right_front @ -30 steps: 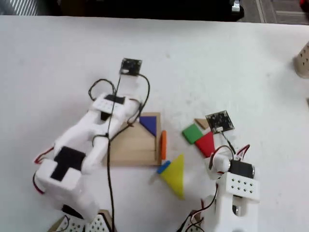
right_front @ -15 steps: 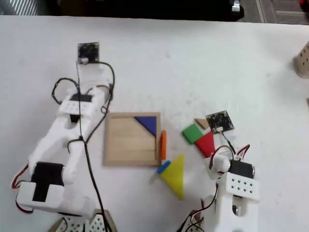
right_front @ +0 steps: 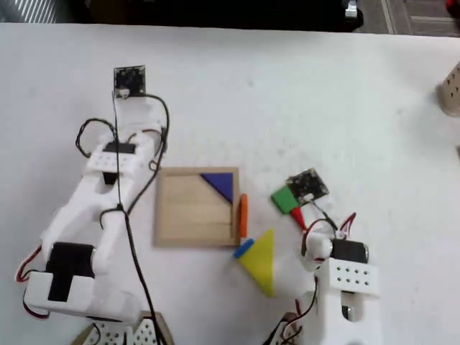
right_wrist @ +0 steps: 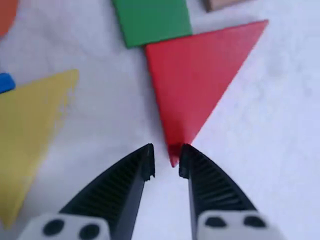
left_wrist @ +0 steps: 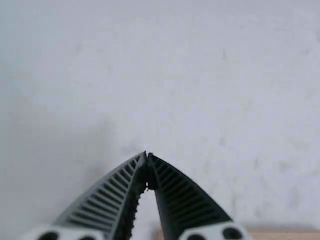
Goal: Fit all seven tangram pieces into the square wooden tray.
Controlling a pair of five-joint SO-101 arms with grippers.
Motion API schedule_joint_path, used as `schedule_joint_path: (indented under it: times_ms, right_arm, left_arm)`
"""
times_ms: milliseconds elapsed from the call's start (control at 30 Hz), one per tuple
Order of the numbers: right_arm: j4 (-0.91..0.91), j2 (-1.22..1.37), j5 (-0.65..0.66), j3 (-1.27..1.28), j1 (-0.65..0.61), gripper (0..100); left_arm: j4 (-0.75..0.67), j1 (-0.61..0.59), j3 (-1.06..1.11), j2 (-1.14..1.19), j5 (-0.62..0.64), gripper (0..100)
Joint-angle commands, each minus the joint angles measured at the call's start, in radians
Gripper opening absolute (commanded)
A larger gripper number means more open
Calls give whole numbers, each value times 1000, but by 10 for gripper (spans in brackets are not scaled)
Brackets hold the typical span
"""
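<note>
Straddling a corner of the red triangle (right_wrist: 195, 75), right jaws stood slightly spread | left jaws pressed together | triangle lay outside square wooden tray (right_front: 183, 212) | risk: tapered corner could squirt free on closing.

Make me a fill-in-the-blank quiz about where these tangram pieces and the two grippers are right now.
The only piece inside the wooden tray is coloured ___. The right gripper straddles a corner of a triangle coloured ___. The square beside that triangle is coloured ___. The left gripper, over bare table, is ___ (open or shut).
Missing words: blue; red; green; shut.
</note>
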Motion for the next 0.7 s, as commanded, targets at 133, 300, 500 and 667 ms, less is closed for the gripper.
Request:
schedule_joint_path:
  times_ms: [133,300,500,667]
  right_arm:
    - [70,-96,92,-91,-196,108]
    - [242,-225,199,-124,-423,273]
    - [274,-300,207,-69,-573,312]
    - [275,-305,390,-40,-661,312]
  left_arm:
    - [-157,-38,5,-10,-11,28]
    - [-167,-84,-86,77,-9,28]
    - [-77,-84,-175,143,-9,28]
    - [-78,-77,-178,151,-9,28]
